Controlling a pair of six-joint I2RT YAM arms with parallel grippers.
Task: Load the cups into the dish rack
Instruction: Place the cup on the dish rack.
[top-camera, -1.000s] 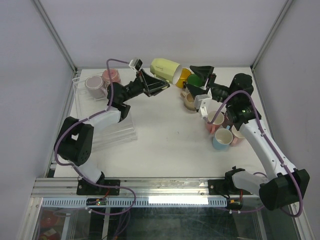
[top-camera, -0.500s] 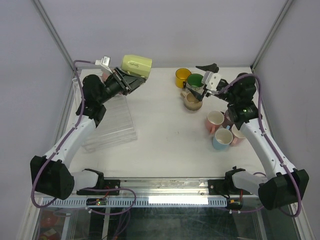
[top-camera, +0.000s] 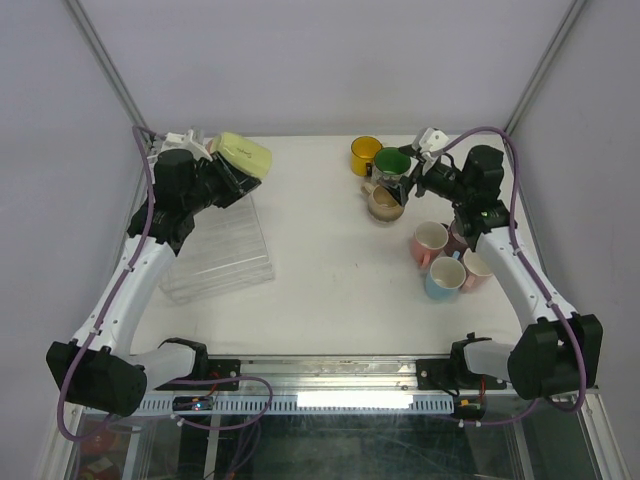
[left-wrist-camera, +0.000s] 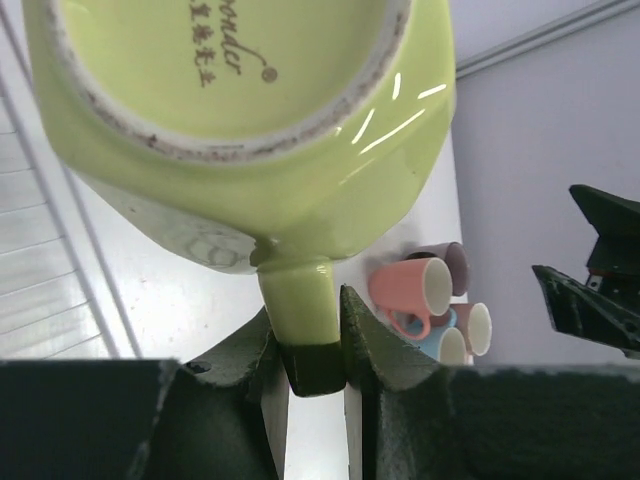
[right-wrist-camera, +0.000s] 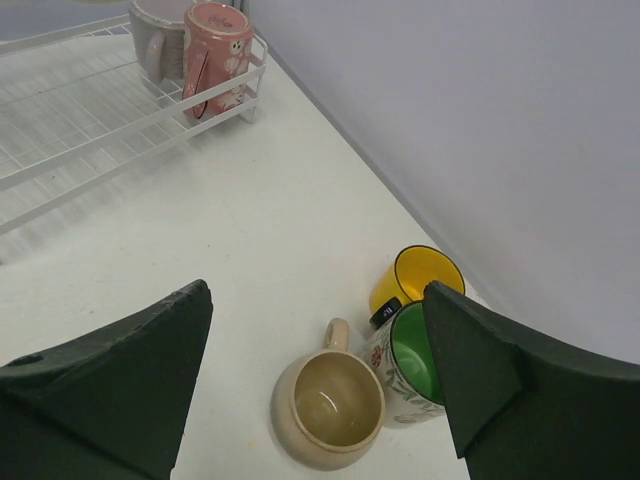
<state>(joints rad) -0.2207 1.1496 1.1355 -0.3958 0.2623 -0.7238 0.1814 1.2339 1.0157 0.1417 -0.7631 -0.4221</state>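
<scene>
My left gripper (top-camera: 226, 176) is shut on the handle of a lime-yellow mug (top-camera: 244, 153), held in the air over the far end of the white wire dish rack (top-camera: 222, 252). In the left wrist view the fingers (left-wrist-camera: 372, 335) clamp the handle and the mug's base (left-wrist-camera: 240, 90) fills the frame. My right gripper (top-camera: 400, 180) is open and empty above a beige mug (right-wrist-camera: 325, 405), a green-lined mug (right-wrist-camera: 415, 360) and a yellow mug (right-wrist-camera: 420, 280). Two mugs, lilac (right-wrist-camera: 158, 35) and pink (right-wrist-camera: 215, 55), stand in the rack's far corner (right-wrist-camera: 120, 130).
A pink mug (top-camera: 430, 242), a light blue one (top-camera: 444, 276), a mauve one (top-camera: 462, 234) and a second pink one (top-camera: 479, 268) cluster under the right forearm. White walls and frame posts close in the table's back and sides.
My left arm has swung left with the lime mug, from the middle back of the table to above the rack's far end. My right gripper has come down and turned, still open.
</scene>
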